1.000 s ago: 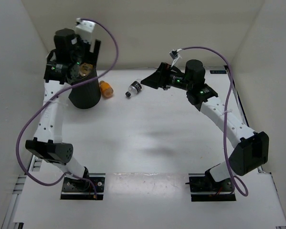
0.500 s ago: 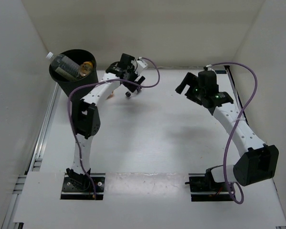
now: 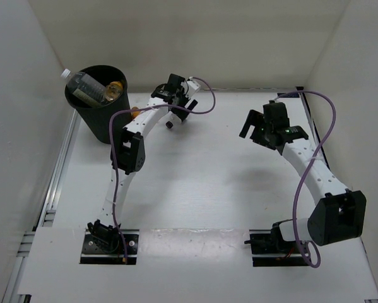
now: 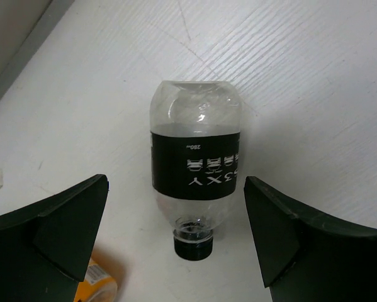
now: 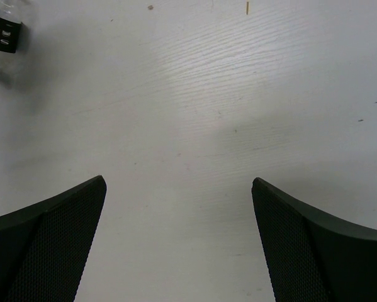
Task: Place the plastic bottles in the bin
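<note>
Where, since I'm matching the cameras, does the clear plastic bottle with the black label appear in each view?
Top external: the clear plastic bottle with the black label, upper centre, mostly hidden beneath the left pincer.
Left wrist: mid-frame, between the open pincer's tips, cap toward the bottom edge.
Right wrist: top-left corner, cut off by the edge.
Shared landmark: the small orange plastic bottle, top and left wrist only.

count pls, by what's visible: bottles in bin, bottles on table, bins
Bottles in bin: 2 visible, clear bottle and orange-capped bottle; more may be hidden
Bottles on table: 2, dark-labelled bottle and stubby orange bottle
Bins: 1
Total: 5
</note>
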